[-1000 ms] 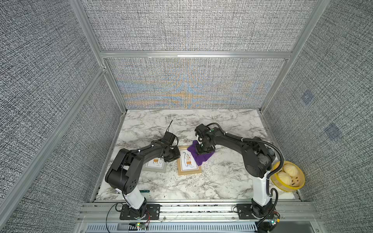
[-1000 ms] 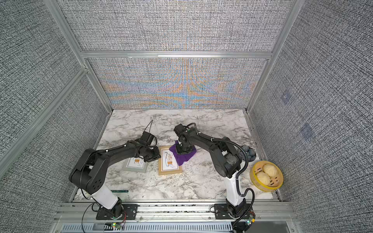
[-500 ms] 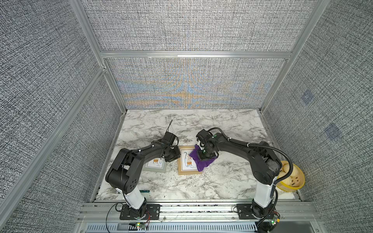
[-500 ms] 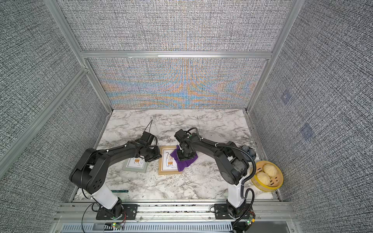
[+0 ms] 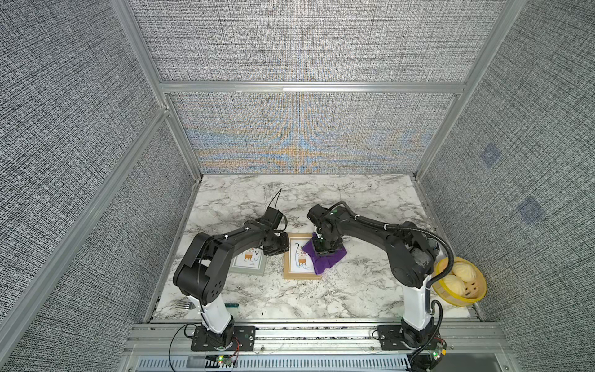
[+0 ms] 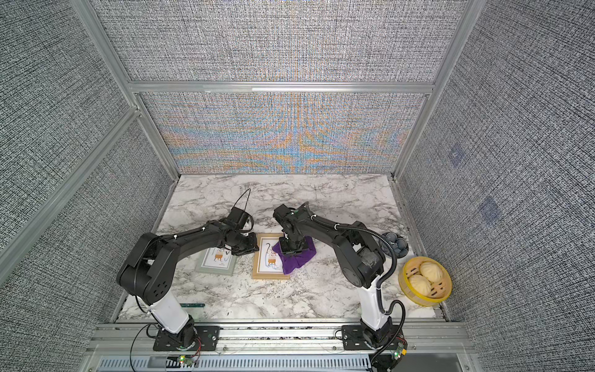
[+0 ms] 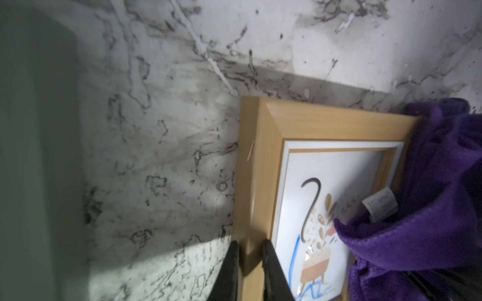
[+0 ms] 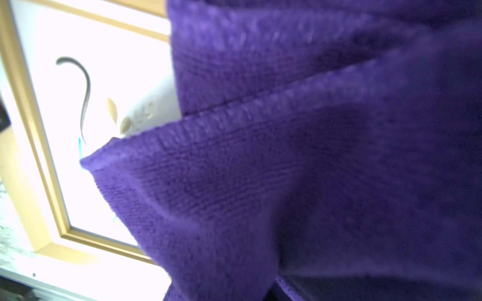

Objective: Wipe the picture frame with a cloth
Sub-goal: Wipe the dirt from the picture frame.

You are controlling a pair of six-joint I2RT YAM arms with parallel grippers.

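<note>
At the far left of the grey-veined marble table, near its front edge, a metal fork can be made out. Further right a grey-green picture frame is laid flat. A small drawing on white paper is shown in it, and its caption is too small to be read.

The left gripper is closed on the left side rail of the wooden picture frame — one black finger is set against the outer edge, the other on the inner side, over the glass. This frame is a rectangle of smooth pale wood with mitred corners and a white inner border. It lies flat at the middle of the table, with its long axis running from the front edge toward the back wall and the top of its drawing toward the back. A curled dark line, leaves and a small stool are drawn there.

The purple terry cloth is bunched in soft folds over the frame's right side and spills onto the table just beside it. A white care tag is sewn to its hem, and its print is too blurred to be read. The right gripper is pressed into the cloth from above. Its fingertips are buried in the folds, so whether it is closed on the fabric cannot be told.

At the far right a round bamboo steamer holds two pale pleated buns.
</note>
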